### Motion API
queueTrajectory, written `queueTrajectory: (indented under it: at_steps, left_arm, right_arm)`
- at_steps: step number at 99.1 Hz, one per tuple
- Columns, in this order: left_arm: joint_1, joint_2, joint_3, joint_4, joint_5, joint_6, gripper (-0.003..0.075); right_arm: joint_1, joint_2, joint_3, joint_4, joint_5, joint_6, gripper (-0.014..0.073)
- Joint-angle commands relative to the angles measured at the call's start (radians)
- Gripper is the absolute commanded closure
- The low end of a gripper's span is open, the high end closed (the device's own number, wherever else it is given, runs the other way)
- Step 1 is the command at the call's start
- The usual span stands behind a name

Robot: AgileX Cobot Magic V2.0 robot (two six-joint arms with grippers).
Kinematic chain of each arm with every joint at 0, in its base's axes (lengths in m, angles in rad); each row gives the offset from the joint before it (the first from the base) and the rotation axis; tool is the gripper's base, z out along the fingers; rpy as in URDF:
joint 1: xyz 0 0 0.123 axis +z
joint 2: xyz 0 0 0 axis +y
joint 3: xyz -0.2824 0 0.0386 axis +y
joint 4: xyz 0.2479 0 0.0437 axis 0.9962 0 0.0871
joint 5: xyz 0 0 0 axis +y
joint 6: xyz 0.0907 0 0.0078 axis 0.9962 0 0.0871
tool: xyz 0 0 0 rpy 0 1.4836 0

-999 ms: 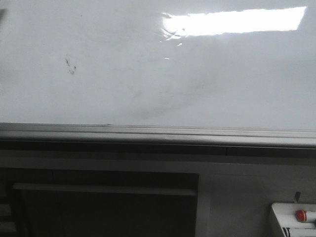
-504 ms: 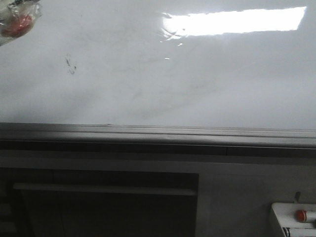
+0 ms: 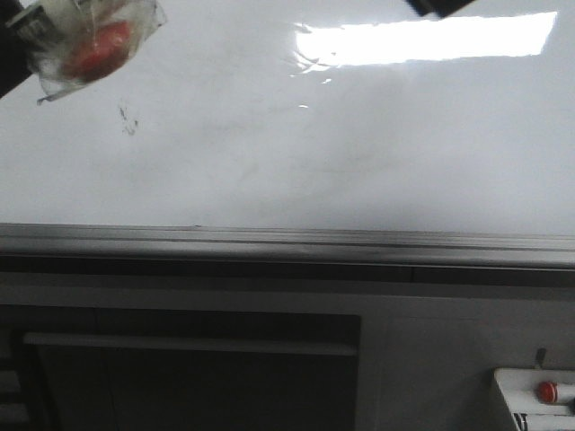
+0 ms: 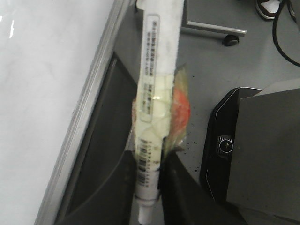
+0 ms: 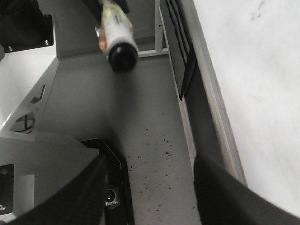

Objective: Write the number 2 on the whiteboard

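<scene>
Whiteboard [image 3: 296,153] across the upper part of the front view, glossy, faintly smeared grey, with a bright light reflection [image 3: 422,38] near its top right. No drawn 2 visible on it; only a small dark smudge [image 3: 127,120] toward the left. Grey rail [image 3: 287,242] along the board's lower edge. Small white tray of markers, one with a red end, at the lower right corner, well below the board.

Marker [image 4: 152,108] clamped in the left gripper [image 4: 146,187], fingers [image 4: 178,187] closed narrow around the barrel near its tail end. Crumpled clear tape and something red wrapped around the barrel's middle. In the front view, that wrapped bundle [image 3: 90,40] at the top left corner, in front of the board, just above the smudge. Touching the board or not: cannot tell.

Right gripper [image 5: 147,192] spread wide, holding nothing, both fingers [image 5: 75,197] dark and blurred. Beyond them, the marker's dark round end [image 5: 123,57], and the board's edge alongside.
</scene>
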Motion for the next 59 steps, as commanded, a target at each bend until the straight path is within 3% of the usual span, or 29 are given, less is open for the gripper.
queueTrajectory:
  at_steps: [1,21,59]
  left_arm:
    - [-0.03,-0.012,-0.036,-0.034,-0.053,0.002,0.0738]
    - [-0.068,-0.012,-0.036,-0.034,-0.061,0.002,0.0738]
    - [-0.069,-0.012,-0.036,-0.034,-0.074,0.002,0.0738]
  right_arm:
    - [0.077,0.027,-0.061,0.012,-0.064,-0.043,0.023]
    - [0.201,0.107,-0.137,0.012,-0.106,-0.045,0.023]
    - [0.232,0.156,-0.171,0.049,-0.121,-0.043,0.0232]
